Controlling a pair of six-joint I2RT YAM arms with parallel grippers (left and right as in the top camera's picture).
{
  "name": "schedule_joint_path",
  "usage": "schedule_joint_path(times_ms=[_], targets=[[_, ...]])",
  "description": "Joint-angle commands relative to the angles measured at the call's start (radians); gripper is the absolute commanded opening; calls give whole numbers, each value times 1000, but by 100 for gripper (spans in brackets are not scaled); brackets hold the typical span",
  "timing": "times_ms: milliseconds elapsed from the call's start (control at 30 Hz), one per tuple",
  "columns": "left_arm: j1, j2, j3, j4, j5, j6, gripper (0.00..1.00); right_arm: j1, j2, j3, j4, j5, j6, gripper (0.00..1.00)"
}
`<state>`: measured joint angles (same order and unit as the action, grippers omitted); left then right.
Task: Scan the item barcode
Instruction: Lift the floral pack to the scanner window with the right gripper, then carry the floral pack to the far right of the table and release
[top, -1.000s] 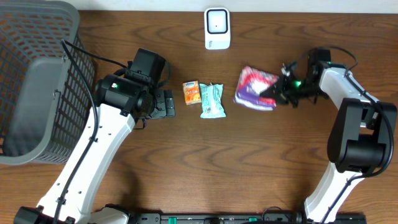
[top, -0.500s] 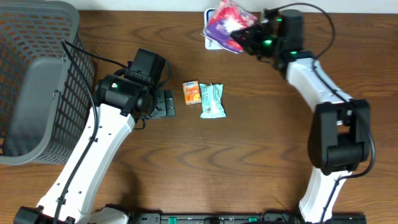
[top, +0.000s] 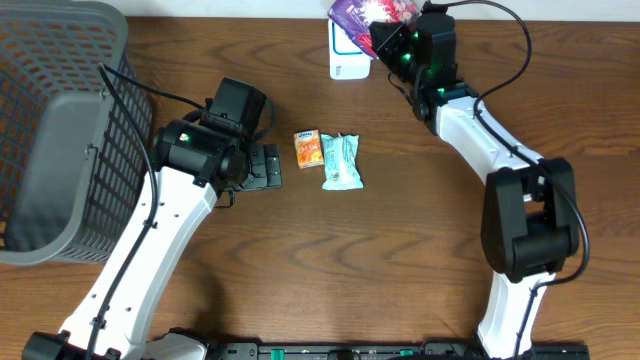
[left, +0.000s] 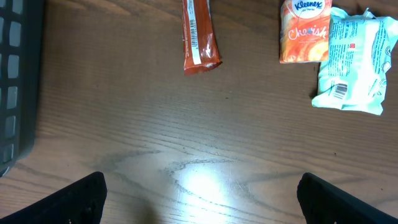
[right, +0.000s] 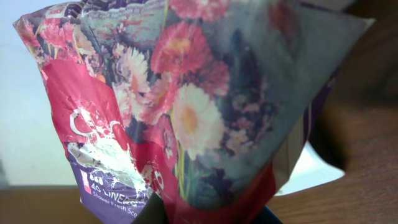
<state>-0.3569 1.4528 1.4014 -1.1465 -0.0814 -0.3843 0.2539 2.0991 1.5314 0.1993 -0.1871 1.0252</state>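
Note:
My right gripper (top: 397, 42) is shut on a purple and pink floral packet (top: 368, 12), held up at the table's far edge just over the top of the white scanner (top: 347, 58). In the right wrist view the packet (right: 186, 106) fills the frame, pinched at its lower edge by my gripper (right: 205, 214); no barcode shows on this face. My left gripper (top: 262, 166) hovers open over bare wood left of the loose items, nothing between its fingers (left: 84, 198).
An orange Kleenex pack (top: 307, 147) and a teal packet (top: 341, 161) lie side by side mid-table. A red-brown bar (left: 198, 34) lies left of them in the left wrist view. A grey plastic basket (top: 60, 130) fills the left side.
My right arm lifted the floral packet from the table's right side and swung it left and far, up to the scanner. The left arm stayed still.

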Motion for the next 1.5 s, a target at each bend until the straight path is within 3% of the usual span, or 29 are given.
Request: schedule_joint_path(times_ms=[0,267,600,867,1167,1333,1400,1467], targets=[[2,0,5,-4,-6,14,98,-2,60,32,-2,-3,20,1],[2,0,5,-4,-6,14,98,-75,45,108,-100,-139,-83,1],[2,0,5,-4,-6,14,98,-377,-81,280,-696,-157,-198,1],[2,0,5,-4,-6,14,98,-687,-113,278,-958,-125,-279,1],[2,0,5,-4,-6,14,98,-919,-98,213,-939,-28,-283,2],[2,0,5,-4,-6,14,98,-949,-85,153,-840,-26,-333,29],[2,0,5,-4,-6,14,98,-949,-84,129,-800,-27,-380,58],[2,0,5,-4,-6,14,98,-948,-84,120,-792,-28,-412,71]])
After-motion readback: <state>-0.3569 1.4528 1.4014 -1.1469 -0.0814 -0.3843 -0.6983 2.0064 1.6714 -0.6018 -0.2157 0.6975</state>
